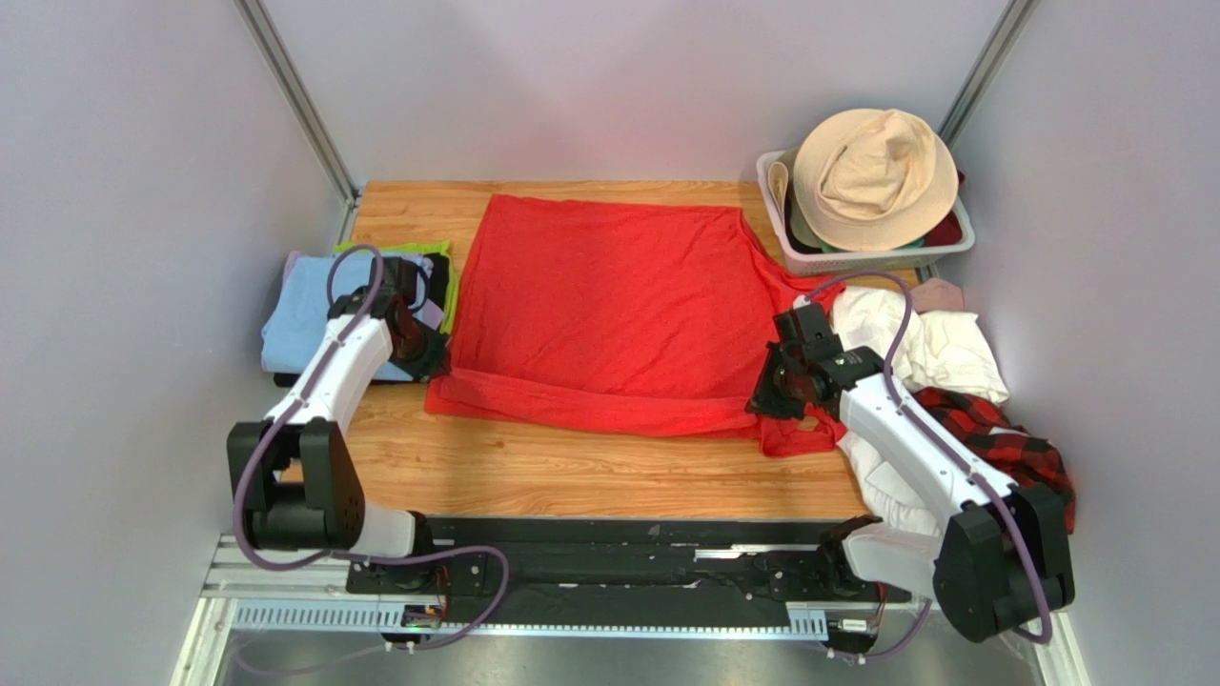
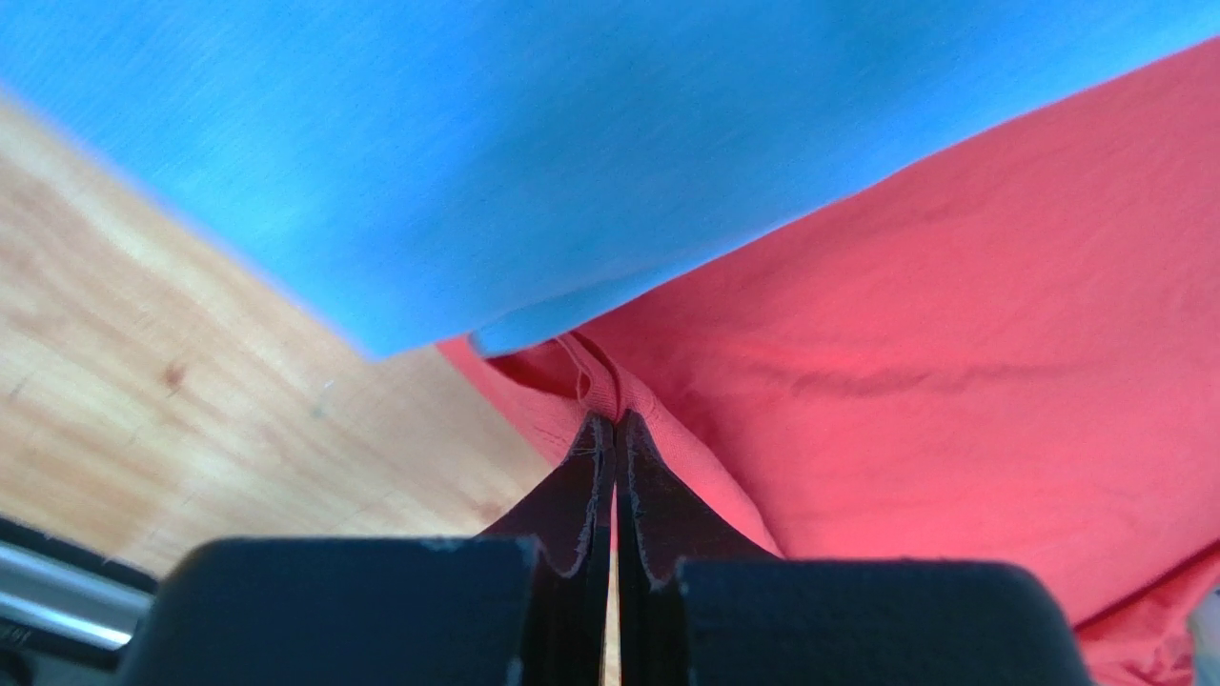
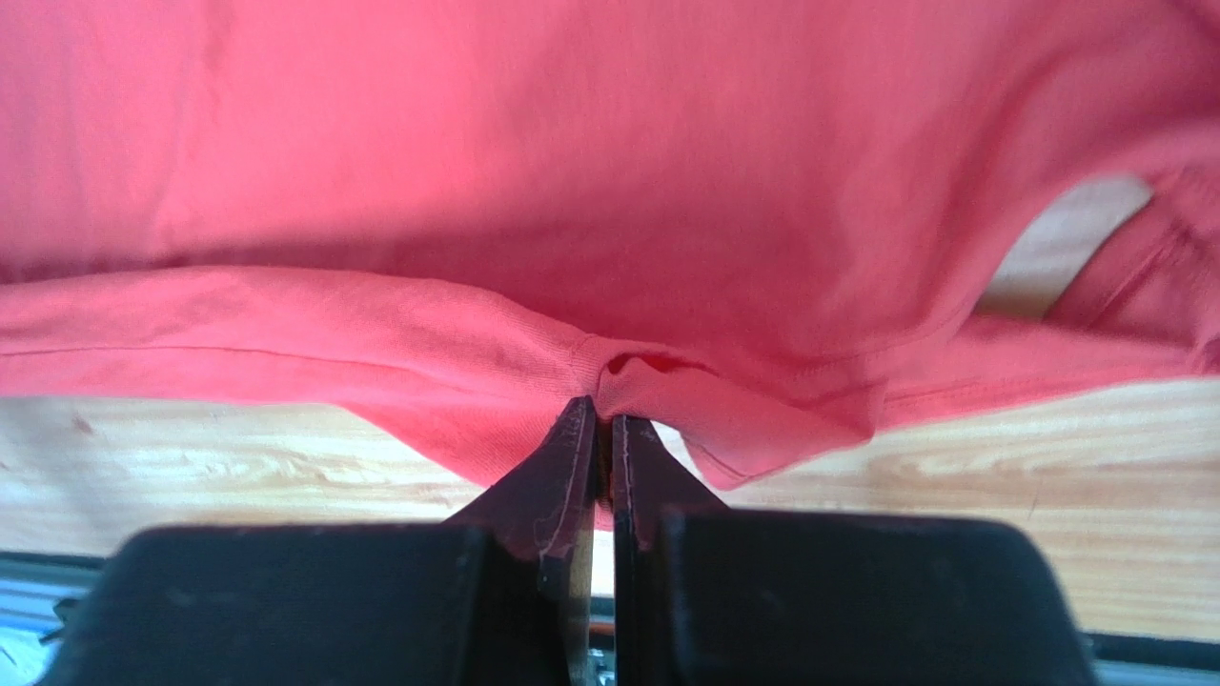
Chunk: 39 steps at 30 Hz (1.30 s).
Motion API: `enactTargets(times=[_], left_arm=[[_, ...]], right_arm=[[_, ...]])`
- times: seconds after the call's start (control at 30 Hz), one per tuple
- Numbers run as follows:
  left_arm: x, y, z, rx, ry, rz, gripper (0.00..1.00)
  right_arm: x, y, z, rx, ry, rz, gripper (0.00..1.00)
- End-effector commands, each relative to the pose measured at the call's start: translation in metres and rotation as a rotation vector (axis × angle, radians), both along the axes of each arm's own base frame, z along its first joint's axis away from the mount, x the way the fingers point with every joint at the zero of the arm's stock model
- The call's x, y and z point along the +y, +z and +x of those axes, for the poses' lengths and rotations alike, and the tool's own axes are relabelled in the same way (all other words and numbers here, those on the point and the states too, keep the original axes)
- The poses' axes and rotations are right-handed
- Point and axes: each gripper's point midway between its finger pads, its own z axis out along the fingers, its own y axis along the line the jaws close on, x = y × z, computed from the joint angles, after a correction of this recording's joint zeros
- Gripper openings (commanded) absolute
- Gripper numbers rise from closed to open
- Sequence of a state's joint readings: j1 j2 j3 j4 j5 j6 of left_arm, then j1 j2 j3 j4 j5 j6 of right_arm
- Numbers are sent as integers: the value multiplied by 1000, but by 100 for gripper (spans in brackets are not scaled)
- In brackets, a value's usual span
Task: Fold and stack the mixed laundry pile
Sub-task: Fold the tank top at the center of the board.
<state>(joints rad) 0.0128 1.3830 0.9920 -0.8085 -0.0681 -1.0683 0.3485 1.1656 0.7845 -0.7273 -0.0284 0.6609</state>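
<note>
The bright red T-shirt (image 1: 609,307) lies spread flat on the wooden table (image 1: 573,472), its near hem folded up. My left gripper (image 1: 418,348) is shut on the shirt's near left corner (image 2: 609,393), beside the light blue cloth (image 2: 501,143). My right gripper (image 1: 771,393) is shut on the shirt's near right edge (image 3: 602,365). White cloths (image 1: 931,343), a red-and-black plaid shirt (image 1: 1010,436) and a small pink piece (image 1: 938,293) lie piled at the right, behind my right arm.
A stack of flat light blue (image 1: 304,326), black and green (image 1: 430,255) cloths sits at the left edge under my left arm. A white slatted basket (image 1: 802,250) with a beige bucket hat (image 1: 874,175) stands at the back right.
</note>
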Motion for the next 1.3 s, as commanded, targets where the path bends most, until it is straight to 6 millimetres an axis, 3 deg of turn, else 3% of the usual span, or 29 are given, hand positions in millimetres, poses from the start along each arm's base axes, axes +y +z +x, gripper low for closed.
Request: enactTargets(times=[0.0, 0.33, 0.57, 0.97, 1.27], left_arm=[[0, 13, 26, -22, 0, -5, 0], [-7, 12, 57, -57, 26, -70, 0], [2, 8, 71, -49, 51, -90, 0], [5, 10, 96, -67, 52, -109, 0], [2, 0, 112, -46, 46, -134, 0]], right_arm=[[-1, 27, 43, -122, -3, 16, 6], [0, 33, 96, -113, 22, 4, 6], [-3, 16, 123, -65, 9, -10, 5], [-13, 11, 153, -51, -15, -19, 4], [-24, 1, 169, -33, -30, -33, 5]])
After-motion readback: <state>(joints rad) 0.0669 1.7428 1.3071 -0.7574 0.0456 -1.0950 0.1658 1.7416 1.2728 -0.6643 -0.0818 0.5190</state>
